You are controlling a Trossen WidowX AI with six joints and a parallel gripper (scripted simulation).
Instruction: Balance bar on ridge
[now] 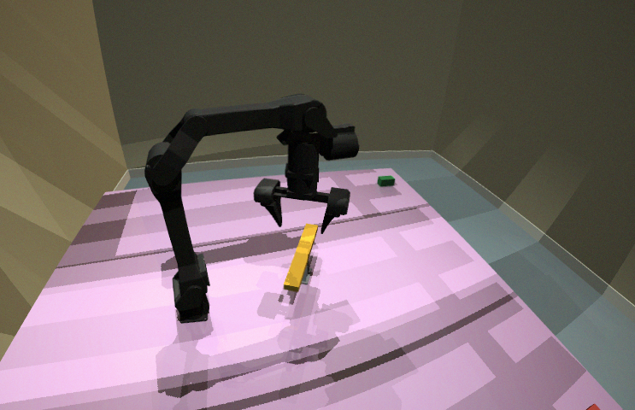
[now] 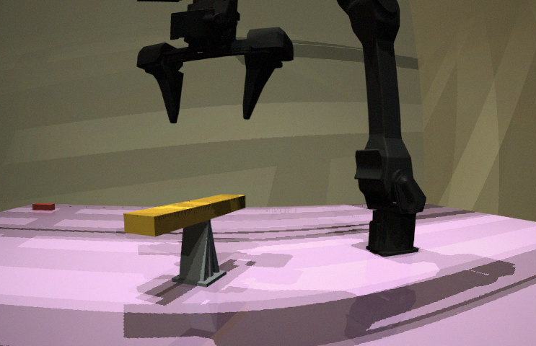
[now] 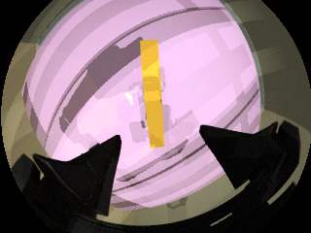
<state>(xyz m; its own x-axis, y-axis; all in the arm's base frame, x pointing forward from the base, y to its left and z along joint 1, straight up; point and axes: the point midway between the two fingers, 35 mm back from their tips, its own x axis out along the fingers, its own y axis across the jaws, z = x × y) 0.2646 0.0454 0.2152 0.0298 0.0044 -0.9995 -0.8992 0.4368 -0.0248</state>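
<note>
A yellow bar (image 1: 300, 258) (image 2: 186, 210) (image 3: 153, 99) lies across the top of a grey ridge stand (image 2: 195, 256) and looks about level. Both of its ends are off the table (image 1: 405, 289) (image 2: 72, 261). The ridge stands upright on its base plate; in the top view the bar hides most of it, and in the wrist view the bar covers it. My gripper (image 1: 301, 229) (image 2: 210, 120) (image 3: 161, 134) is open and empty, well above the bar and not touching it.
A small green block (image 1: 385, 181) lies near the table's far edge in the top view. A small red block (image 2: 43, 206) (image 1: 593, 407) lies near another table edge. The arm's base (image 1: 191, 299) (image 2: 392, 234) stands beside the ridge at some distance.
</note>
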